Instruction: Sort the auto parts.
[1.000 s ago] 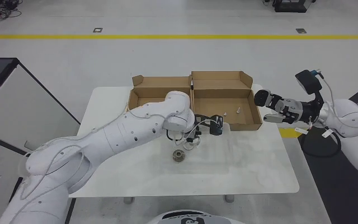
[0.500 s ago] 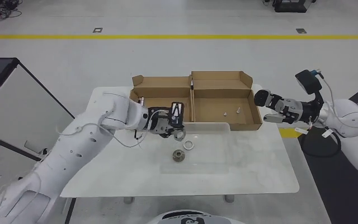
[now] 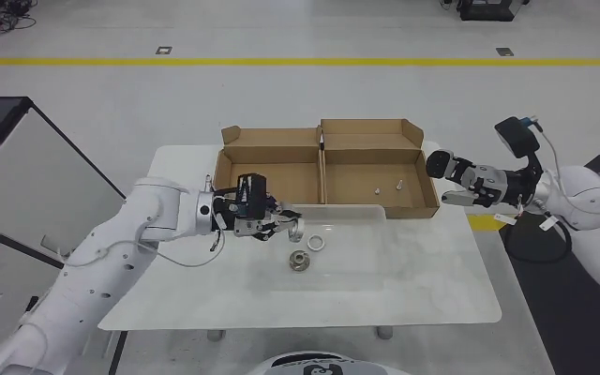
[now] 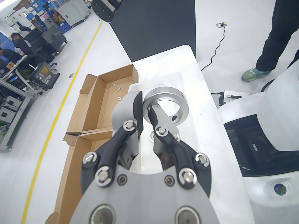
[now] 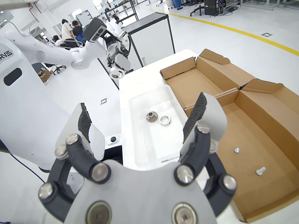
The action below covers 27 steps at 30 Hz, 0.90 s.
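Left gripper [image 4: 145,106] nearly closed, pinching ring [image 4: 163,92] by its wall: one finger in bore, other outside. Ring at tray [image 3: 356,253] left end, tilted, bore axis oblique, no long axis to speak of. In tray: second ring [image 3: 317,243], hub [image 3: 298,260] just beside it, both flat, bores up. Right gripper [image 3: 444,182] spread wide, empty, well right of tray. Box [image 3: 356,183] behind tray holds two bolts [image 3: 398,184].

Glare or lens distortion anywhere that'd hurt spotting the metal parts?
Top view: even light; the clear tray nearly blends into the white table, but the loose ring and flanged hub stand out. Left wrist view: wide-angle bending curves the yellow floor line; bright sheen on the held ring in the left gripper. Right wrist view: soft reflections on the tray floor, parts readable.
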Tool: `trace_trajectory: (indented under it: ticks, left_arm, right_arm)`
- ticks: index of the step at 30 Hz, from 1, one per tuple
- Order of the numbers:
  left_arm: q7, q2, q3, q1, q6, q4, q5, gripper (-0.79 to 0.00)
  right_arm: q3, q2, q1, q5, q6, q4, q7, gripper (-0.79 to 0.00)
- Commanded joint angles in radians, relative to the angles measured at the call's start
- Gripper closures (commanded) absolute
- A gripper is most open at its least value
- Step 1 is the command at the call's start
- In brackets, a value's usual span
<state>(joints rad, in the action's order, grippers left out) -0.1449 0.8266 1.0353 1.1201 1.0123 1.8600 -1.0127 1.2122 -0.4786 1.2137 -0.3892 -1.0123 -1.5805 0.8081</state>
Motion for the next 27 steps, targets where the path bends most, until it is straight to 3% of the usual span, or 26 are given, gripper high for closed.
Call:
trace_trajectory:
  ticks: [1, 27]
  left_arm:
    - [-0.002, 0.0, 0.0, 0.0, 0.0, 0.0, 0.0, 0.0]
    - [0.002, 0.002, 0.0, 0.008, -0.021, 0.006, 0.0, 0.0]
  right_arm:
    - [0.0, 0.0, 0.0, 0.0, 0.0, 0.0, 0.0, -0.785]
    - [0.0, 0.0, 0.0, 0.0, 0.0, 0.0, 0.0, -0.785]
